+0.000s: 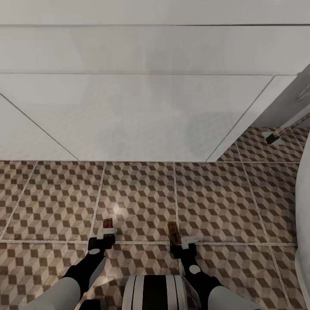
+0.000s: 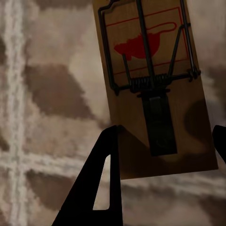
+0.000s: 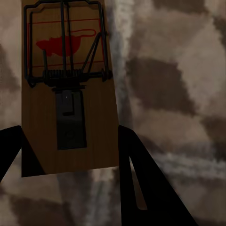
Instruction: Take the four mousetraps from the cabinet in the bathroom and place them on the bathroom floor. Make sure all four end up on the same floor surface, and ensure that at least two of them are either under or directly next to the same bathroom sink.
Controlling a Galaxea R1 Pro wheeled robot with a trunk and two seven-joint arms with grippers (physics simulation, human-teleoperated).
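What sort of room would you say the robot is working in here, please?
Most likely a bathroom: patterned cube-tile floor, a long white basin unit ahead, and a curved white fixture edge at the right, possibly a bathtub.

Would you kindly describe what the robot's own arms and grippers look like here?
Both arms have smooth pale grey forearm shells ending in black wrist sections, each with a round pale disc. The left gripper and right gripper carry small white blocks at their bases. In the wrist views the fingers are flat, black and wedge-shaped with a triangular cut-out.
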